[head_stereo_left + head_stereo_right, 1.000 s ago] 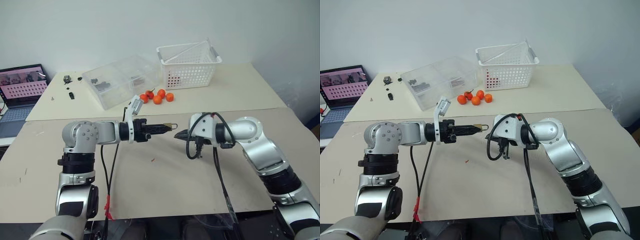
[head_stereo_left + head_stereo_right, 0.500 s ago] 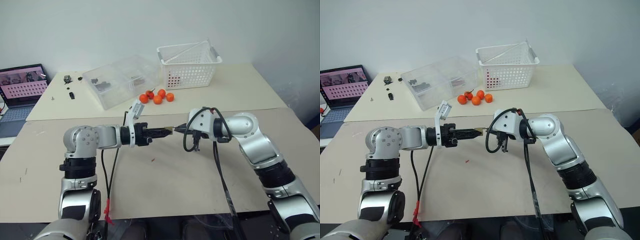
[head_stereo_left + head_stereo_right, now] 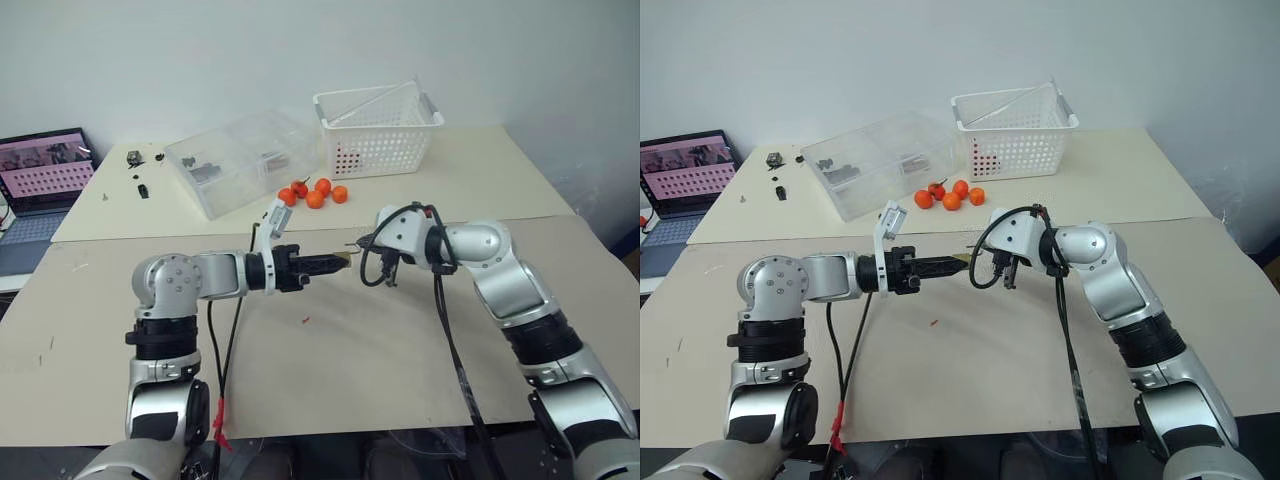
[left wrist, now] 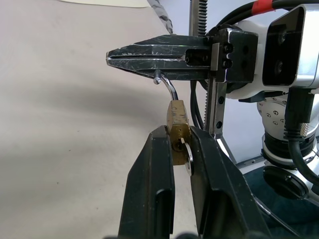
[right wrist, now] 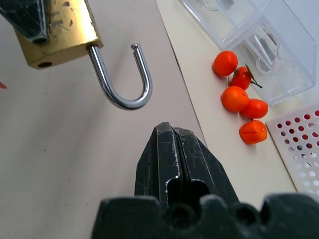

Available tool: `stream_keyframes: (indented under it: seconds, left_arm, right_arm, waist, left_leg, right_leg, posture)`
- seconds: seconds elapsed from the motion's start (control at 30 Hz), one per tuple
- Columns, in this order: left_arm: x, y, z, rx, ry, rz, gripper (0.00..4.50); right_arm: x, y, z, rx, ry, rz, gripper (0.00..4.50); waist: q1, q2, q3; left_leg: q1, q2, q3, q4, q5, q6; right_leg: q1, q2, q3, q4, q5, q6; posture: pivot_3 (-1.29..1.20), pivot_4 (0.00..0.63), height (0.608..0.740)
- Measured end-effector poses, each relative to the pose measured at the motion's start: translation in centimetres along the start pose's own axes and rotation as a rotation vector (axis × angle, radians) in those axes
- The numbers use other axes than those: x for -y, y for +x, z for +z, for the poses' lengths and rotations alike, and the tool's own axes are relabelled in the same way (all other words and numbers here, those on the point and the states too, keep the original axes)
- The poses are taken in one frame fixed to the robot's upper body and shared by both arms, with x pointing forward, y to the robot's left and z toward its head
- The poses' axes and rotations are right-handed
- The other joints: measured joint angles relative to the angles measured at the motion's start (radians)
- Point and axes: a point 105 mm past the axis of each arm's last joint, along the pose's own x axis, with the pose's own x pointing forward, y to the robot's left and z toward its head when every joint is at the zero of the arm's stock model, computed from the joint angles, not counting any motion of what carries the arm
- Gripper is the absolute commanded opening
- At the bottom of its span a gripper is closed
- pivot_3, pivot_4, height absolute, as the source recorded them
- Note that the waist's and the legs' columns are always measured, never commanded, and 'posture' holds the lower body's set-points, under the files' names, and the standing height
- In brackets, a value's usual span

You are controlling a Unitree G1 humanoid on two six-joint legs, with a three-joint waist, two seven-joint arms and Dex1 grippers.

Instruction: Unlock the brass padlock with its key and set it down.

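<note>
Brass padlock, no legible markings

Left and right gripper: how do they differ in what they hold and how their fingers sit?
The left gripper is shut on the brass padlock, its shackle sprung open; the right gripper is shut and holds nothing. The left points toward the right gripper; the right sits beside the shackle. Both have black fingers and are raised above the table.

Even, bright, diffuse room light fills the head views, and the wall shows no hard glare. Beside the left gripper, the beige table carries broad, soft grey shadows. The shackle near the right gripper glints sharply. The right wrist camera's nearest housing blurs; the orange fruits stay crisp.
</note>
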Motion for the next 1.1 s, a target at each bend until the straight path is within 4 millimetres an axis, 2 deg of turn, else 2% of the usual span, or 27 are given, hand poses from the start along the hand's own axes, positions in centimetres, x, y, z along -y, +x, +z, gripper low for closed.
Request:
stream_keyframes:
  seconds: [0.1,0.2,0.27,0.37,0.4,0.43,0.53,0.57,0.8,1.1]
  left_arm:
    - [-0.5,-0.7,0.0,-0.007,0.008,0.027,0.01]
    - [-0.7,-1.1,0.0,-0.021,0.016,0.039,0.01]
    - [-0.9,-1.2,-0.1,-0.031,0.014,0.041,0.01]
    - [-1.2,-1.3,-0.3,-0.054,0.015,0.041,0.01]
    - [-1.3,-1.4,-0.3,-0.055,0.014,0.043,0.01]
    - [-1.4,-1.4,-0.3,-0.059,0.018,0.049,0.01]
    - [-1.6,-1.8,-0.3,-0.071,0.03,0.051,0.01]
    - [-1.6,-1.8,-0.3,-0.079,0.03,0.047,0.01]
    - [-1.5,-1.4,-1.3,-0.142,0.028,0.015,0.01]
    - [-2.4,0.7,-3.8,-0.228,-0.032,0.037,0.01]
  right_arm:
    - [0.7,-1.2,-0.2,0.008,0.046,-0.004,0.02]
    - [1.6,-2.6,0.8,0.084,0.147,-0.002,0.78]
    - [1.5,-3.2,2.1,0.148,0.209,0.032,1.42]
    - [0.0,-4.0,4.7,0.254,0.31,0.159,2.53]
    - [-0.4,-4.2,5.1,0.267,0.323,0.184,2.76]
    - [-0.8,-4.5,5.4,0.273,0.341,0.214,3.28]
    - [-2.3,-5.2,6.2,0.28,0.394,0.313,4.34]
    - [-2.6,-5.4,6.4,0.28,0.402,0.332,4.47]
    - [-3.0,-5.7,6.6,0.261,0.426,0.343,4.47]
    - [-3.1,-5.7,6.8,0.237,0.441,0.306,4.47]
  waist:
    - [0.0,0.0,0.0]
    - [0.0,0.0,0.0]
    - [-0.001,0.0,0.0]
    - [0.0,0.0,0.0]
    - [0.0,0.0,0.0]
    - [0.001,0.0,0.0]
    - [0.002,0.0,0.0]
    - [0.002,0.0,0.0]
    - [0.001,0.0,0.0]
    - [0.002,0.0,0.0]
  left_leg:
    - [0.0,0.0,0.0,0.0,0.0,0.0]
    - [0.0,0.0,0.0,0.0,0.0,0.0]
    - [0.0,0.0,0.0,0.0,0.0,0.0]
    - [0.0,0.001,-0.001,0.0,0.0,0.0]
    - [0.0,0.001,-0.001,0.0,0.0,0.0]
    - [0.0,0.001,-0.001,0.0,0.0,0.0]
    - [0.0,0.0,-0.001,0.0,-0.001,0.001]
    - [0.0,0.0,-0.001,0.0,-0.001,0.001]
    - [0.0,0.001,-0.001,0.0,-0.001,0.001]
    - [-0.001,0.001,-0.001,0.0,-0.001,0.001]
  right_leg:
    - [0.0,0.0,0.0,0.0,0.0,0.0]
    - [0.0,0.0,0.0,0.0,0.0,0.0]
    - [0.0,0.0,0.0,0.0,0.0,0.0]
    - [0.0,0.0,0.0,0.0,0.0,0.0]
    - [0.0,0.0,0.0,0.0,0.0,0.0]
    - [0.0,0.0,0.0,0.0,0.0,0.0]
    - [0.0,0.0,0.0,-0.001,0.0,0.0]
    - [0.0,0.0,0.0,-0.001,0.0,0.0]
    - [0.0,0.0,0.0,-0.001,0.0,0.0]
    - [0.0,0.0,0.0,-0.001,0.0,0.0]
  posture:
    - [0.0,0.15,0.74]
    - [0.0,0.15,0.74]
    - [0.0,0.15,0.74]
    - [0.0,0.15,0.74]
    - [0.0,0.15,0.74]
    - [0.0,0.15,0.74]
    - [0.0,0.15,0.74]
    - [0.0,0.15,0.74]
    - [0.0,0.15,0.74]
    - [0.0,0.15,0.74]
